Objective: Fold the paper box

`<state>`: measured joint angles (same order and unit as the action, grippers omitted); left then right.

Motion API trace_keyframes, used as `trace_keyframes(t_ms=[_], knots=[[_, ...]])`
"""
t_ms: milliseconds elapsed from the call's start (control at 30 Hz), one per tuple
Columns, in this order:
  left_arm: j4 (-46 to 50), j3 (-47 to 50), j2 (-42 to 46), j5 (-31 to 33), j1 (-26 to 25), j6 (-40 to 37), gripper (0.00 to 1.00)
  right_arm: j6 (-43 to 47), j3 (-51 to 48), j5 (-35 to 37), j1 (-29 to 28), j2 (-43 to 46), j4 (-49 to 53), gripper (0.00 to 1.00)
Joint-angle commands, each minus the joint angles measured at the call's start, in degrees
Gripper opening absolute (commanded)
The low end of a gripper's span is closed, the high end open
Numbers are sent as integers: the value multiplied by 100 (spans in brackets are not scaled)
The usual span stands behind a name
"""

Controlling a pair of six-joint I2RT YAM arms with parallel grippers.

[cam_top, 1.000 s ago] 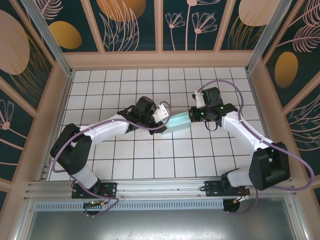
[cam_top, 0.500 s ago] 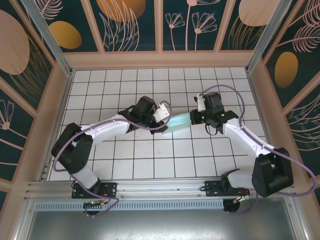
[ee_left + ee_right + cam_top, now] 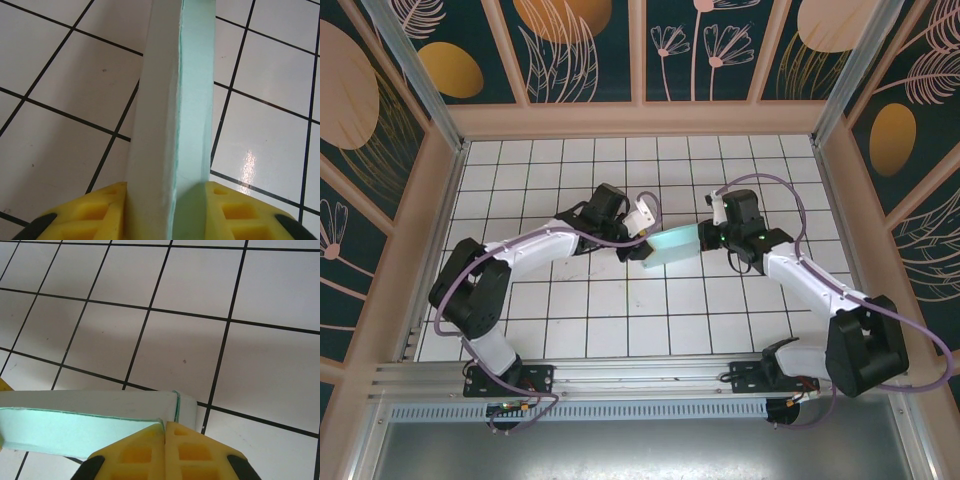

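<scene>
The paper box (image 3: 672, 245) hanging tilted between two grippers over the white tiled table (image 3: 620, 310), left gripper (image 3: 642, 249) clamping its left end, right gripper (image 3: 705, 237) pinching its right end, both arms reaching inward.

There was one pale mint-aqua thin-card paper box (image 3: 670, 245) at the centre of the frame. Two white-and-black jointed robot arms were counted: the left arm (image 3: 535, 245) at centre left and the right arm (image 3: 800, 280) at centre right. Each ended in one gripper, the left gripper (image 3: 644, 246) and the right gripper (image 3: 706, 236). Each wrist view showed two yellow fingers (image 3: 100, 220). There were two purple cables (image 3: 435, 310), one per arm, and one white tiled table (image 3: 620, 320).
</scene>
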<state>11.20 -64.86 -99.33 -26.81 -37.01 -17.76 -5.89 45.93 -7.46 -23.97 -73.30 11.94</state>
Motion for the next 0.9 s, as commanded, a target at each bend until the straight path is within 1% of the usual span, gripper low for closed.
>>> trace_keyframes(t_ms=[0, 100, 133, 200, 233, 367, 400, 433, 533, 600, 733, 767, 800, 833, 867], knots=[[616, 42, -433, 674, 96, -38, 38, 88, -161, -185, -126, -97, 103, 0], [548, 61, -357, 712, 98, 114, 61, 66, -199, -177, -128, -80, 41, 0], [472, 86, -304, 732, 94, 249, 67, 60, -212, -168, -126, -63, 23, 0], [317, 129, -216, 716, 85, 503, 75, 53, -234, -172, -147, -23, -14, 0], [243, 136, -177, 734, 85, 695, 78, 91, -243, -162, -197, -18, -16, 0], [145, 135, -49, 708, 91, 1227, 87, 59, -243, 92, -300, -40, 9, 0], [40, 197, 57, 708, 89, 1367, 91, 40, -243, 126, -303, -44, 10, 0], [-102, 292, 218, 712, 87, 1492, 98, 28, -243, 131, -310, -50, 10, 0], [-469, 549, 674, 810, 90, 1833, 99, 9, -243, 131, -312, -47, -8, 0], [-646, 703, 964, 1091, 88, 2111, 99, 1, -217, 119, -323, -57, 9, 0], [-550, 852, 1315, 1577, 88, 2682, 99, 17, -123, 146, -320, -87, 65, 0], [-433, 848, 1328, 1624, 89, 2858, 97, 22, -99, 156, -324, -101, 84, 0], [-223, 796, 1314, 1632, 82, 3006, 92, 33, -77, 158, -320, -119, 105, 0], [14, 709, 1281, 1648, 80, 3158, 83, 38, -59, 158, -322, -132, 115, 0], [197, 664, 1260, 1660, 65, 3250, 78, 43, -50, 145, -319, -140, 126, 0]])
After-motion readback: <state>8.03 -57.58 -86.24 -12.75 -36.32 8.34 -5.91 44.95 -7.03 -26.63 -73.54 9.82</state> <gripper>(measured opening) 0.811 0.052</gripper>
